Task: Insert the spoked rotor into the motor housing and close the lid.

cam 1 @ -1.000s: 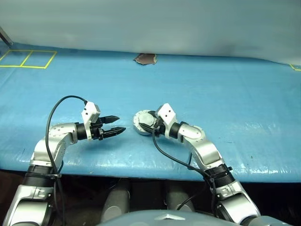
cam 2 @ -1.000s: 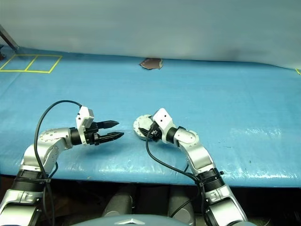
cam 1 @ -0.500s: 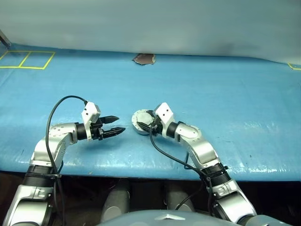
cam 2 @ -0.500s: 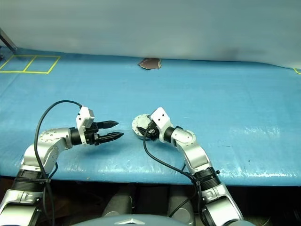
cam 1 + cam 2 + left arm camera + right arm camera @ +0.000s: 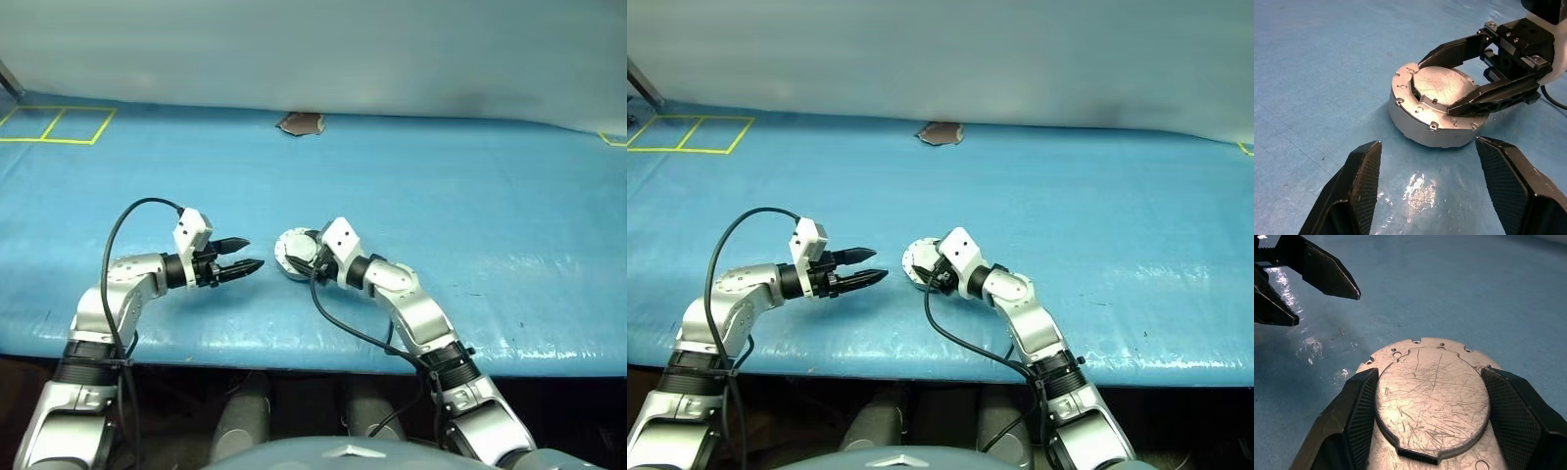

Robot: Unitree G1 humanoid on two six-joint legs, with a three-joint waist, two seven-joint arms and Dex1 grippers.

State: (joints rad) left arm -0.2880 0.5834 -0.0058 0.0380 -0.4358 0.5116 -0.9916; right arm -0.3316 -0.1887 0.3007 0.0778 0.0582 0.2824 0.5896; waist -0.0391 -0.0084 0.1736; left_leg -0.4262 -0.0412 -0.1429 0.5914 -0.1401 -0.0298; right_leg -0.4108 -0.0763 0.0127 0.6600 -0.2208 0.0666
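Right gripper astride the closed motor housing; left gripper waiting beside it.

The motor housing (image 5: pixel 1434 110) sits on the blue table cover (image 5: pixel 470 196), near the front edge, with its lid (image 5: pixel 1431 399) lying flat on top, scratched silver face up. No rotor in sight, presumably shut inside. The right gripper (image 5: pixel 1469 73) has its two black fingers spread wide, one on each side of the raised lid plate, close to or touching it; a true clamp can't be confirmed. Over the last second the right wrist crept a little further onto the housing. The left gripper (image 5: pixel 240 266) has stayed just beside the housing, jaws apart and empty. My reading: the assembly looks done, and this is a final press or check of the lid seating.
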